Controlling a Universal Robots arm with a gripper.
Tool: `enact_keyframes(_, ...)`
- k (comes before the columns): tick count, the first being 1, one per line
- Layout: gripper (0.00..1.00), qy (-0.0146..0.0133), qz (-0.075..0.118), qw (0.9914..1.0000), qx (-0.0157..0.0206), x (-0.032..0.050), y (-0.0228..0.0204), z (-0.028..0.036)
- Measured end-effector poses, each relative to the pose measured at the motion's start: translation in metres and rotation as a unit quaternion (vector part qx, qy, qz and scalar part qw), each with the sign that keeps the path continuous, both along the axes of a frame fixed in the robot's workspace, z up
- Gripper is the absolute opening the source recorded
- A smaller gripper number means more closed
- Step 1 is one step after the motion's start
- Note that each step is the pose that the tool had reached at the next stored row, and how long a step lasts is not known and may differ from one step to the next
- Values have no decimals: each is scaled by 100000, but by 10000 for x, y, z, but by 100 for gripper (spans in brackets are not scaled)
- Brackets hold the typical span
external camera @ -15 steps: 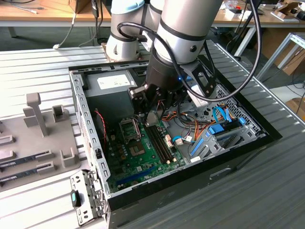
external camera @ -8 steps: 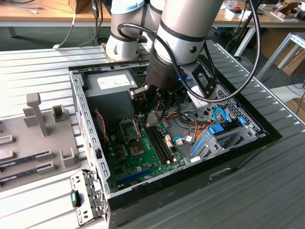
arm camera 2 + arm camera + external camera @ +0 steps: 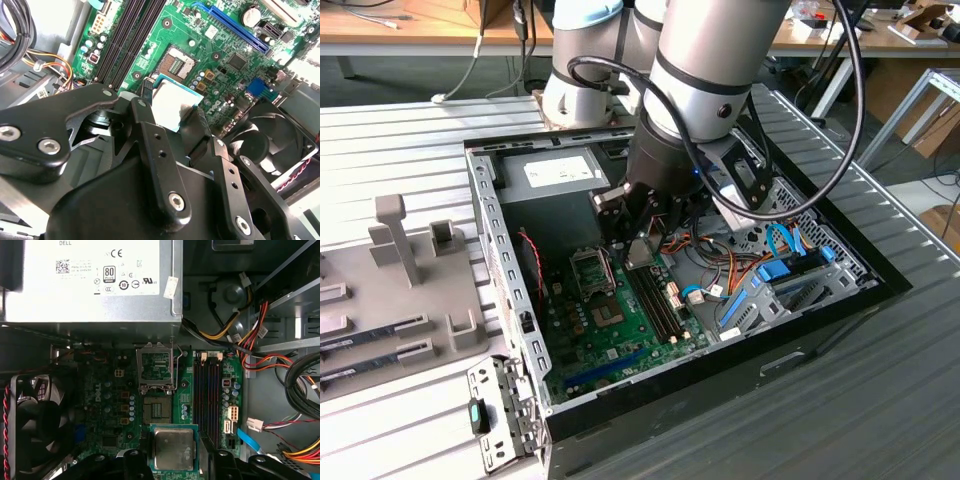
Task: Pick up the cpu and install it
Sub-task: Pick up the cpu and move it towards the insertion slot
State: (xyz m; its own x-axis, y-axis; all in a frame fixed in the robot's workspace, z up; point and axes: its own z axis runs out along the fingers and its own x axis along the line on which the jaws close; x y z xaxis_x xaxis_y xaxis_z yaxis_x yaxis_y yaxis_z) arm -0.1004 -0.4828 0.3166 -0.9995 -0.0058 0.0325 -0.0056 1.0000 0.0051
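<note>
Two black fingers (image 3: 150, 125) of the gripper (image 3: 642, 238) are clamped on opposite edges of the cpu (image 3: 173, 448), holding it flat with its silver top toward the wrist cameras and its thin green rim showing. In the first wrist view the chip hangs over the green motherboard (image 3: 107, 390), just beside the open socket (image 3: 156, 411) and not over it. The socket's metal load frame (image 3: 156, 365) lies folded back toward the power supply (image 3: 95, 280). The fingers cover both gripped edges of the chip, and in the second wrist view the finger links hide a good part of its face, so only one corner region is plain. How high it hangs above the board cannot be told from any view. In the exterior view the arm and gripper body cover most of it, leaving a small pale slab below the fingertips, and they also hide the far middle of the open case (image 3: 510, 280). Dark memory slots (image 3: 207, 395) run alongside the socket. A black fan (image 3: 30, 425) sits on the socket's other side, cut off at the picture's edge. At the exterior view's left, outside the case, a grey tray (image 3: 400, 290) with upright holders is partly cropped.
</note>
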Motion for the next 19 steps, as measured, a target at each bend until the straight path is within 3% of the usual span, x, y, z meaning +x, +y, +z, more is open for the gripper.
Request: enact_keyframes(19,47,2,0,100000,-4,8,-7,-48)
